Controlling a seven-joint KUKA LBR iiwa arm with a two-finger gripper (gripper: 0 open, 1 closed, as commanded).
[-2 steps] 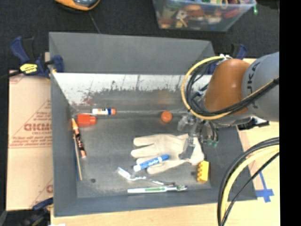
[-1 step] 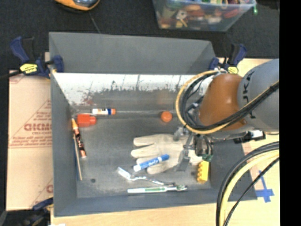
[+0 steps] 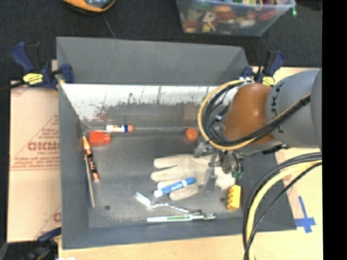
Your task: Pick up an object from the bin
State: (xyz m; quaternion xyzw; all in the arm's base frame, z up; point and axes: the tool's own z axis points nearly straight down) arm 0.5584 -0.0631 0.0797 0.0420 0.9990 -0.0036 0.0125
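Dark tabletop lies beyond a grey metal bin (image 3: 73, 145), which sits in the middle of the scene. The robot arm (image 3: 301, 110) comes in over the bin's right rim, with an orange cover (image 3: 246, 112) and looped cables on its wrist.

Beyond the bin's far wall, a clear plastic tub (image 3: 233, 10) holds a jumble of small coloured toys.

Inside the bin, a white glove (image 3: 176, 167) lies flat, right of centre, with its cuff toward the arm. The gripper (image 3: 219, 173) is down at that cuff end, low over the floor of the bin. Whether it is open or closed on the glove cannot be told.

- A white and green toothbrush (image 3: 179, 218) lies along the near wall.
- A second, paler toothbrush (image 3: 154, 202) lies just beyond the first.
- A thin wooden stick (image 3: 90, 186) and an orange and black pen (image 3: 90, 158) run along the left wall.
- A blue and white tube (image 3: 174, 187) rests against the glove's near edge.
- A white marker (image 3: 119, 128) lies by the far wall.
- An orange cap (image 3: 99, 138) lies just near the marker.
- A yellow block (image 3: 233, 197) sits near the gripper's right side.
- An orange ball (image 3: 191, 134) lies at the far wall.
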